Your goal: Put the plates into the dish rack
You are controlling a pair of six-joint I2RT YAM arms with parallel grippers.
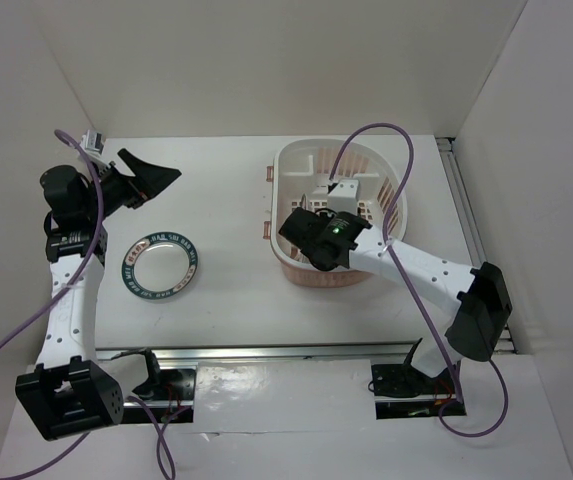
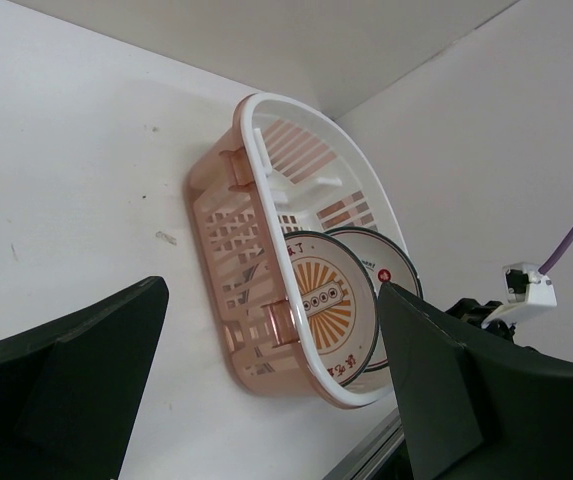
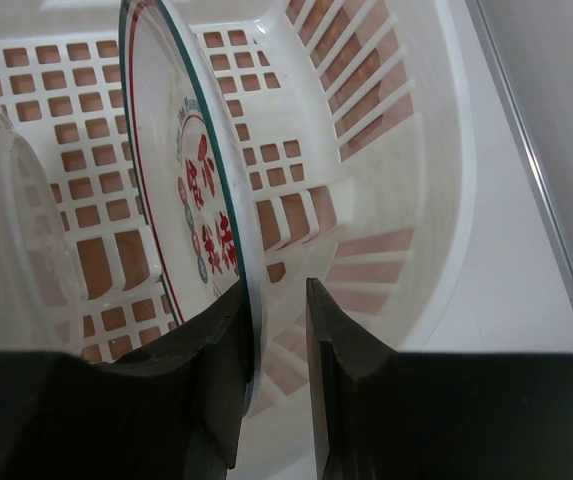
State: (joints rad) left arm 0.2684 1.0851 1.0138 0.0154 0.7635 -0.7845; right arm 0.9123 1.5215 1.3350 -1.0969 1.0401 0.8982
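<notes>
Standing on edge inside the dish rack (image 1: 316, 278) are two of the three plates, so the task looks about two-thirds done. The left wrist view shows the orange-patterned plate (image 2: 326, 300) upright against the rack's near wall, with the red-character plate (image 3: 191, 180) just behind it.

The right gripper (image 3: 271, 285) is down inside the rack, astride the rim of the red-character plate. Its fingers are only narrowly parted. One finger lies against the rim and a slit of basket shows between the rim and the other, so this plate appears to be seated and not clamped.

The teal-lettered plate (image 1: 161, 262) is what remains. It lies flat on the table (image 1: 226, 200) in the left half, well apart from the rack, which sits toward the far right corner. The left gripper (image 1: 150, 182) hangs near the far left corner, beyond that plate, with its fingers spread wide and nothing between them.

The plates are thin, glossy, rigid white discs with shallow raised rims, probably slippery to pinch. The rack is a smooth pale pink-cream plastic oval with a square-holed grid floor, long slots up the walls and small tab handles. The table is matt white.
</notes>
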